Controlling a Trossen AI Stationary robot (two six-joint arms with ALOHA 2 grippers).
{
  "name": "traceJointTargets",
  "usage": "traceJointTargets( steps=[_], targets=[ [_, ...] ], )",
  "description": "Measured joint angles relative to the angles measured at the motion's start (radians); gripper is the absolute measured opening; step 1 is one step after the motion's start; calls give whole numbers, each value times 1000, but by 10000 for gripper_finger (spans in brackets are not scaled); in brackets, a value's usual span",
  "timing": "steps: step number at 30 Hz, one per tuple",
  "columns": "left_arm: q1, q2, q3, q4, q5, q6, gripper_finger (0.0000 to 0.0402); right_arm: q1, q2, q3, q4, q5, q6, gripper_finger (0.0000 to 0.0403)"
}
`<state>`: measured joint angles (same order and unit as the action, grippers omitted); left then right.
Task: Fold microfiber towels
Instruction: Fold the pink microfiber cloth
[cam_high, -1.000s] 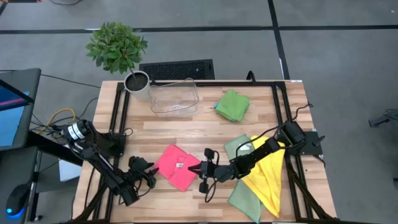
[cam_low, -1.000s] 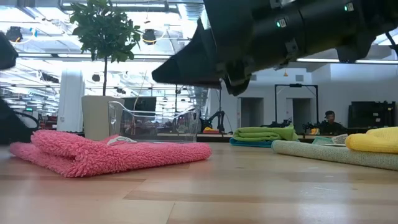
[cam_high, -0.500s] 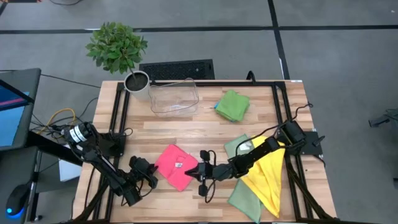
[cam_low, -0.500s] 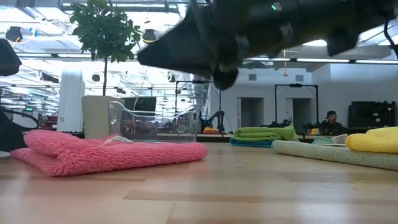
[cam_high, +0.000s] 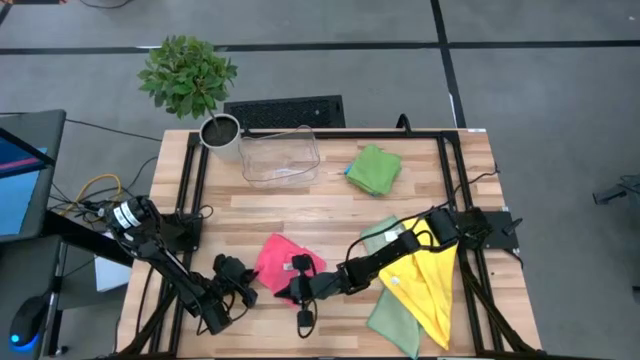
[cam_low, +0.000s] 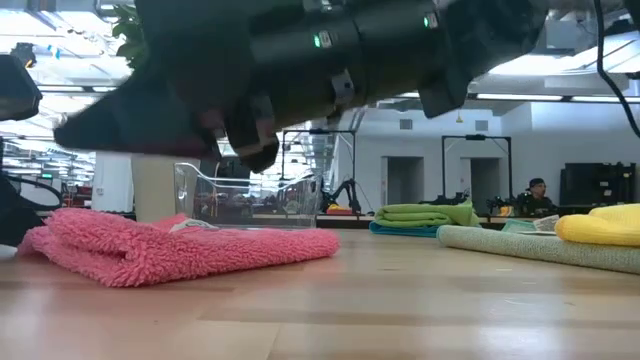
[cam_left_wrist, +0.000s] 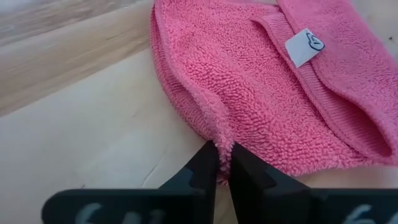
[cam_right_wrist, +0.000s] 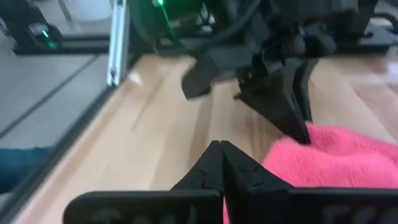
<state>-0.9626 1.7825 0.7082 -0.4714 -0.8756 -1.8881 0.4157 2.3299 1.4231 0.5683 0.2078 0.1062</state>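
A pink microfiber towel (cam_high: 287, 266) lies loosely folded on the table's near middle, a white tag (cam_left_wrist: 306, 47) on top. My left gripper (cam_high: 250, 284) is at the towel's left edge, shut on it. My right gripper (cam_high: 293, 291), fingers shut (cam_right_wrist: 219, 149), reaches in low from the right over the towel's near edge. A folded bright green towel (cam_high: 374, 168) lies at the far right. A yellow towel (cam_high: 430, 288) lies across a sage green one (cam_high: 392, 318) under the right arm. My left gripper pinches a raised fold of the pink towel's left edge (cam_left_wrist: 219, 138) between its two fingertips (cam_left_wrist: 205, 163), slanting down from the table's left. The rest of the towel lies on the table. My right gripper lies at the towel's near edge (cam_right_wrist: 292, 163); I cannot tell whether it touches it.
A clear plastic bin (cam_high: 280, 156) and a potted plant (cam_high: 219, 131) stand at the table's far left. Black rails (cam_high: 190, 190) run along both table sides. Bare wood (cam_high: 300, 215) lies between the pink towel and the bin. A person (cam_low: 531, 196) sits far behind the table.
My right gripper has swept toward the table's left and a little down, from right of the pink towel to its near edge. My left gripper's fingers have drawn together on the towel's left edge, which now stands slightly bunched up.
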Motion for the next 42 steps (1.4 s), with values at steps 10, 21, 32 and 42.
traceJointTargets(
  steps=[10,21,32,42],
  targets=[
    [1,1,-1,5,-15,0,29,-13,121,26,26,-7,60,15],
    [4,-53,26,-36,-19,27,29,-15,140,44,12,-26,100,24],
    [57,-99,104,-78,42,238,29,7,-26,41,-69,9,-1,25],
    [116,-99,189,20,88,537,29,84,-93,-31,-352,320,181,16]
  ],
)
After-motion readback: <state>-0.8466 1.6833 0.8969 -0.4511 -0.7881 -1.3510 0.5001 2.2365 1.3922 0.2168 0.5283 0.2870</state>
